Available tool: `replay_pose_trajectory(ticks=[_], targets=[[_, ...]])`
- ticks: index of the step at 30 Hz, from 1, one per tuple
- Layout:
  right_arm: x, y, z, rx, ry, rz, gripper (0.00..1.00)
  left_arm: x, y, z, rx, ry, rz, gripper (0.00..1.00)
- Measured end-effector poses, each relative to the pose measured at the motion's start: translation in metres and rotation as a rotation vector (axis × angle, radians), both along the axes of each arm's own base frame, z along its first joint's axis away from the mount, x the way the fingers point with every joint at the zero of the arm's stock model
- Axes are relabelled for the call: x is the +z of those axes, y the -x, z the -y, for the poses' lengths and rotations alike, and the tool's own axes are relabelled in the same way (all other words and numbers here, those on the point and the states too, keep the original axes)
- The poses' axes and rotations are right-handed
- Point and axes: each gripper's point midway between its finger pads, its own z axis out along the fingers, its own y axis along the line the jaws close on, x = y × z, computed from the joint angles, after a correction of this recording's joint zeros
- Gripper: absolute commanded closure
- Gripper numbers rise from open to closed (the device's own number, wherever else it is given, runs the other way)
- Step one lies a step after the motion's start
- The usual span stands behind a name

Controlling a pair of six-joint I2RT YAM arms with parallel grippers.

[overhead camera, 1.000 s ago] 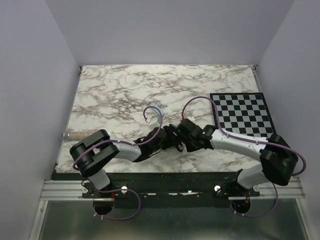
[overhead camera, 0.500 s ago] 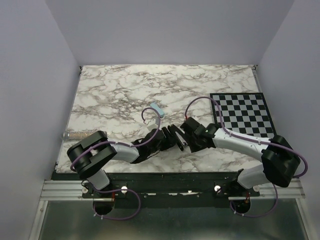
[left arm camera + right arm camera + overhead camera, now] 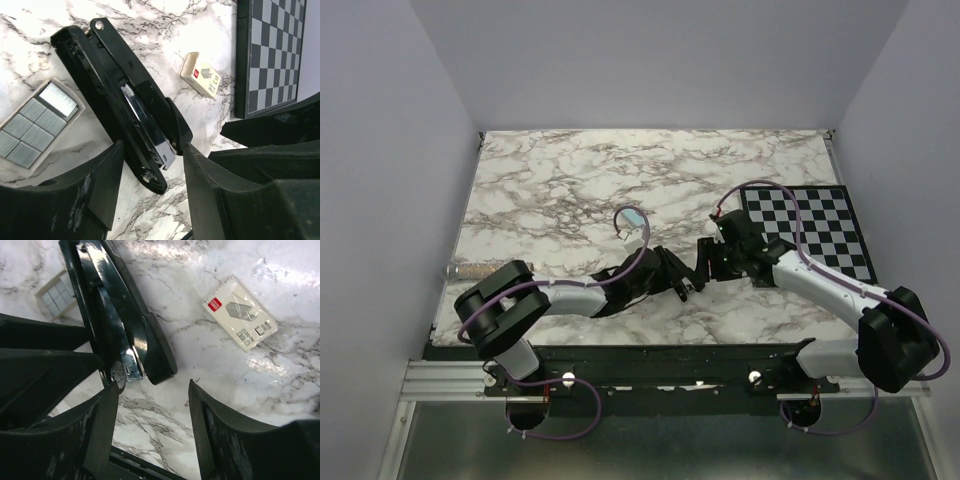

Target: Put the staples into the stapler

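Left wrist view: the left gripper [image 3: 152,146] is closing around the slim black hinged stapler [image 3: 100,70], which is lying opened between its fingers. The staples [image 3: 35,127], dull-grey blocks in a pale tray, are resting just outside its left finger.

Right wrist view: the right gripper [image 3: 153,386] is hanging released and holding nothing. The stapler's end is lying just ahead of its left finger.

Top view: both grippers are hovering close together.

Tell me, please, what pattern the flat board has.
Board: black and white checks, best in top external.

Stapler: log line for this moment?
stapler open | left end effector straddling it, grip unclear | right end effector open, empty | staples beside it
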Motion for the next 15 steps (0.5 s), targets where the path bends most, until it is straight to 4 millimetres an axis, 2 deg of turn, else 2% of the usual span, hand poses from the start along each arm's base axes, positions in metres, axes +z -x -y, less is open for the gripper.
replay_pose_trajectory(ticks=[5,10,11,14,15], targets=[[0.001,-0.009,-0.008,0.011,-0.067,0.006,0.36,-0.004,-0.002,0.004,0.002,-0.053,-0.012,0.55],[-0.009,-0.008,-0.008,0.016,-0.121,-0.030,0.38,-0.018,-0.001,0.000,0.010,-0.101,-0.041,0.77],[-0.010,-0.007,-0.008,0.015,-0.129,-0.038,0.38,-0.017,-0.002,0.002,0.008,-0.099,-0.039,0.79],[-0.011,-0.008,-0.010,0.027,-0.167,-0.045,0.39,-0.015,-0.003,0.006,0.008,-0.094,-0.037,0.99],[-0.012,-0.008,-0.011,0.031,-0.182,-0.045,0.39,-0.014,-0.004,0.006,0.008,-0.091,-0.035,1.00]])
